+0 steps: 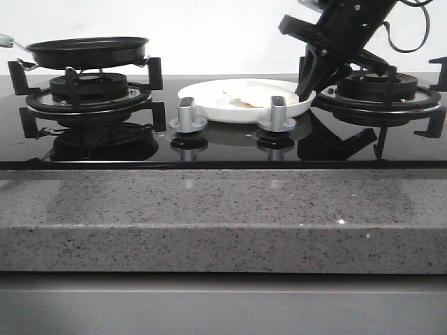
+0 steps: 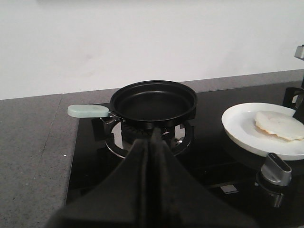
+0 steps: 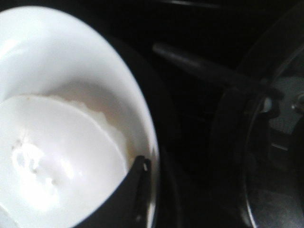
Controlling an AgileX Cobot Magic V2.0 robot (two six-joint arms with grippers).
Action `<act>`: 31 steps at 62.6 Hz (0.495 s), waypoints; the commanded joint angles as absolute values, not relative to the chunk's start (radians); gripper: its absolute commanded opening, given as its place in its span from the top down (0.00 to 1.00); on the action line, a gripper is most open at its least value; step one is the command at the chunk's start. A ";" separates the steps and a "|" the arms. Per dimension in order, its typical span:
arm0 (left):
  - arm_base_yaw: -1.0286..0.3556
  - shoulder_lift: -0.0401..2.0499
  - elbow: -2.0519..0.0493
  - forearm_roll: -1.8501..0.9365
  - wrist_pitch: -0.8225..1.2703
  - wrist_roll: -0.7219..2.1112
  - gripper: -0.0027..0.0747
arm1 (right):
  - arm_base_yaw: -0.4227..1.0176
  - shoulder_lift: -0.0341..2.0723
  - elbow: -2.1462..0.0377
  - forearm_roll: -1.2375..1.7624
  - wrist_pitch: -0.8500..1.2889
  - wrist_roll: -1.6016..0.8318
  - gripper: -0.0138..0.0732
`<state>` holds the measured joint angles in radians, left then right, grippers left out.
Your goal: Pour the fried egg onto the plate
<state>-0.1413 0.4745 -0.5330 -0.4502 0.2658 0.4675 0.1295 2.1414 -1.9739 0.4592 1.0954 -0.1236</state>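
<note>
The right tool (image 1: pixel 305 89) reaches down at a slant to the plate's (image 1: pixel 230 112) right rim, dark fingers (image 3: pixel 138 190) closing over that rim; they look pinched on it, one finger tip lying inside the dish just beside the fried egg (image 1: pixel 246 96). The egg lies flat in the plate, toward its right half, its long axis running roughly along the tabletop's (image 1: pixel 223 223) front edge; a tan patch shows on its near side in the front view. From the left wrist view the egg (image 2: pixel 279 125) sits on the far side of the plate (image 2: pixel 247 137), pale and slightly domed.

The plate rests on the black glass cooktop (image 1: pixel 223 143) midway between the two burners, just behind two silver knobs (image 1: pixel 187 114), which stand between it and the tabletop's front edge. Just to its right is the right burner grate (image 1: pixel 380 94), under the right arm.

The left tool (image 2: pixel 152 156) has its fingers pressed together, holding nothing, aimed at the black frying pan (image 1: pixel 87 50). That pan sits level on the left burner grate (image 1: pixel 87 91), well apart from the plate, nothing in it, its pale green handle (image 2: pixel 88 110) pointing toward the tabletop's left edge.
</note>
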 commanded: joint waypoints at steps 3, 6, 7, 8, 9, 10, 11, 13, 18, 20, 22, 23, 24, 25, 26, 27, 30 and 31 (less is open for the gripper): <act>-0.150 0.479 -0.561 -0.469 0.184 0.458 0.99 | 0.126 2.073 -2.029 0.484 1.102 -0.137 0.60; -0.150 0.479 -0.561 -0.469 0.184 0.458 0.99 | 0.124 2.073 -2.047 0.484 1.120 -0.137 0.61; -0.150 0.479 -0.561 -0.469 0.184 0.458 0.99 | 0.124 2.073 -2.059 0.484 1.127 -0.137 0.61; -0.150 0.479 -0.561 -0.469 0.184 0.458 0.99 | 0.123 2.073 -2.068 0.484 1.134 -0.137 0.61; -0.150 0.479 -0.561 -0.469 0.182 0.458 0.99 | 0.121 2.073 -2.078 0.484 1.143 -0.137 0.61; -0.150 0.479 -0.561 -0.469 0.182 0.458 0.99 | 0.119 2.073 -2.089 0.484 1.157 -0.137 0.61; -0.150 0.479 -0.561 -0.469 0.182 0.458 0.99 | 0.118 2.073 -2.100 0.484 1.168 -0.137 0.61; -0.150 0.479 -0.561 -0.469 0.182 0.458 0.99 | 0.114 2.073 -2.124 0.484 1.188 -0.137 0.61; -0.150 0.479 -0.561 -0.469 0.182 0.458 0.99 | 0.101 2.072 -2.200 0.484 1.250 -0.134 0.61; -0.150 0.479 -0.561 -0.469 0.182 0.458 0.99 | 0.097 2.072 -2.224 0.484 1.279 -0.129 0.61; -0.150 0.479 -0.561 -0.469 0.182 0.458 0.99 | 0.091 2.072 -2.250 0.484 1.305 -0.122 0.61; -0.150 0.479 -0.561 -0.469 0.182 0.458 0.99 | 0.088 2.072 -2.259 0.484 1.315 -0.118 0.61; -0.150 0.479 -0.561 -0.469 0.182 0.458 0.99 | 0.088 2.072 -2.269 0.483 1.325 -0.113 0.61; -0.150 0.479 -0.561 -0.469 0.182 0.458 0.99 | 0.086 2.072 -2.281 0.482 1.333 -0.109 0.61; -0.150 0.479 -0.561 -0.469 0.182 0.458 0.99 | 0.084 2.072 -2.288 0.482 1.340 -0.102 0.61; -0.150 0.479 -0.561 -0.469 0.182 0.458 0.99 | 0.082 2.071 -2.292 0.482 1.340 -0.095 0.62; -0.150 0.479 -0.561 -0.469 0.182 0.458 0.99 | 0.080 2.063 -2.296 0.482 1.339 -0.074 0.66; -0.150 0.479 -0.561 -0.469 0.182 0.458 0.99 | 0.078 2.060 -2.296 0.482 1.339 -0.071 0.68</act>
<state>-0.1413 0.4745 -0.5330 -0.4502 0.2658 0.4675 0.0909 2.1394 -2.2493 0.4552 1.2367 -0.0978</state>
